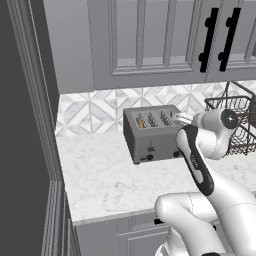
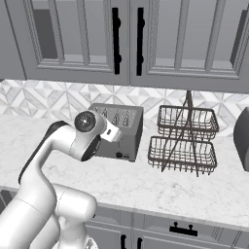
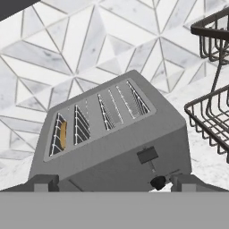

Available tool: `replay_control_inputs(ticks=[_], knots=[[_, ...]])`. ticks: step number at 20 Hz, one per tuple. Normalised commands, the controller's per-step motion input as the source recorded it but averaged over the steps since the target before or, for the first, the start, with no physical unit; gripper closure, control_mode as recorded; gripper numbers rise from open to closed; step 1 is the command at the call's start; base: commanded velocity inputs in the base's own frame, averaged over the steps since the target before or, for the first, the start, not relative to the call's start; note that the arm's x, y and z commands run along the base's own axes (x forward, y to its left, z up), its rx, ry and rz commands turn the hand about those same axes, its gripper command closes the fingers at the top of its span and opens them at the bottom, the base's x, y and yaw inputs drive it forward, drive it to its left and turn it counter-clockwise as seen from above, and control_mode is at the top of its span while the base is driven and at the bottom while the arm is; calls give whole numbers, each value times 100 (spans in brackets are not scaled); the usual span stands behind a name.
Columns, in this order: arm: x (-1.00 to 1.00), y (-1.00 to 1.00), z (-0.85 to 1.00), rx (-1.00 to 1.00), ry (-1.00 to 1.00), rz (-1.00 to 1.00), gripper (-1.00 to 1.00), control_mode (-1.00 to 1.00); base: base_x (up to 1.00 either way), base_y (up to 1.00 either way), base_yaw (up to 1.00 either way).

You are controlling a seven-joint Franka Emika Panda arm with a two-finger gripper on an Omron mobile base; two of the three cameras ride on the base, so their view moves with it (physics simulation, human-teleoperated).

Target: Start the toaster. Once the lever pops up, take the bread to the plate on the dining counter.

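Only the first step of the task looks done yet: toaster started, bread not moved.

Worktop [image 1: 100, 180] carries the toaster [image 1: 150, 142] against the tiled wall, with a two-tier wire basket [image 2: 184, 141] just beside it. The arm reaches over the toaster's near end, and the gripper [image 3: 112, 182] faces its front, jaws spread wide and holding nothing, one dark fingertip either side of the lower front face. Bread [image 3: 63, 135] sits low in the end slot, a tan edge showing between the wires. In the hand view the lever [image 3: 147, 155] away from the bread sits near the top of its slit, so it appears unpressed, with a round knob [image 3: 157, 182] below it. Judged remaining: wait for the pop, lift the bread out, carry it to the plate.
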Motion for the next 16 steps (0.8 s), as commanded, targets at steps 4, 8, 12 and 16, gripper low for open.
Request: replay_control_inputs(ticks=[4,8,12,16], knots=[[0,0,0,0,0,0,-100,-100,0,0,0],[0,0,0,0,0,0,-100,-100,0,0,0],[0,0,0,0,0,0,-100,-100,0,0,0],[0,0,0,0,0,0,-100,-100,0,0,0]])
